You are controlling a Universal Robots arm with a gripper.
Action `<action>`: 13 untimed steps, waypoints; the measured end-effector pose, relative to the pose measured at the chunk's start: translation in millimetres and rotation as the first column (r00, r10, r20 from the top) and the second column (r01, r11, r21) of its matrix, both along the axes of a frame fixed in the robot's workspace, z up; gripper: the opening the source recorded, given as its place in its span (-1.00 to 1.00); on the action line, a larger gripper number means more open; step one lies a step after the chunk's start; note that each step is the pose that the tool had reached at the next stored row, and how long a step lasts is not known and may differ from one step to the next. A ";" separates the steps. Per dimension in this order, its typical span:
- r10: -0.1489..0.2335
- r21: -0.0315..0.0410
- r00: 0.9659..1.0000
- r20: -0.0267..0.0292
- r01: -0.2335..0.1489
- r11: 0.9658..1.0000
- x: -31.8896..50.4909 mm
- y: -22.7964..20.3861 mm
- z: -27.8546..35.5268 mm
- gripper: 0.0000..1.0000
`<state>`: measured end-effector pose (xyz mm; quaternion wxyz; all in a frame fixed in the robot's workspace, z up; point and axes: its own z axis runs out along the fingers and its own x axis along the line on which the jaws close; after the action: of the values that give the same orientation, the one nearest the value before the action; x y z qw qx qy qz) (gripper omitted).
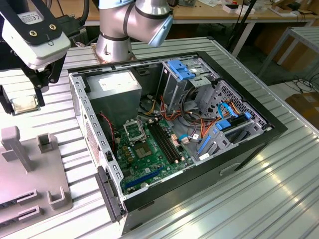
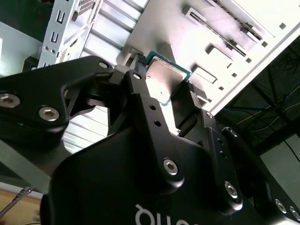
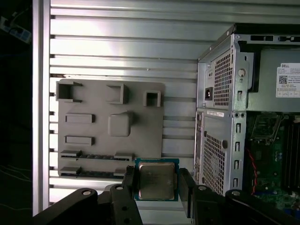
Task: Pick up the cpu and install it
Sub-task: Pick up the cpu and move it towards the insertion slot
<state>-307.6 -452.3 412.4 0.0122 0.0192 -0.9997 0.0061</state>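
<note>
**Grip report: the cpu (image 3: pixel 157 183) clamped edge to edge in the tool (image 3: pixel 157 176)**

I have the tool closed on the cpu. In the first wrist view one of the fingers (image 3: pixel 130 180) presses each of two opposite edges, and the metal lid faces up toward the wrist. The second wrist view shows the same hold, with the green rim (image 2: pixel 183 71) poking out past the black fingers.

I judge the chip to be very light and rigid, so weight is no worry. The hold is what matters. The lid is smooth metal and the rim is thin, so the pads have little to bite on and a knock could twist the part between them. I expect the underside contacts to be delicate. The side edges are therefore the right place to take it, with nothing touching the faces. It looks square in the fingers, not cocked.

In the exterior view the arm (image 1: pixel 129 25) reaches out away from the computer case (image 1: pixel 279 127), and the tool (image 1: pixel 23 103) hangs pointing down with the cpu (image 1: pixel 25 104) raised off the surface (image 1: pixel 249 199). The grey parts plate (image 3: pixel 93 140) lies below the tool, well apart from the chip. The case sits off to the side of the tool, toward the exterior view's right, with its panel off. Inside it, the silver socket frame (image 1: pixel 133 130) on the green board is well away from the tool and nothing sits in it.
</note>
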 end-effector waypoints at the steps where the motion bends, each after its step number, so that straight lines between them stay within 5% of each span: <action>1: 0.000 0.000 1.000 0.000 0.000 1.000 0.4 0.0 -0.1 -0.06; 13: 0.000 0.000 1.000 0.000 0.000 1.000 6.2 0.0 -1.5 -0.06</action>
<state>-301.4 -452.2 410.9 0.0123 0.0192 -0.9997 0.0062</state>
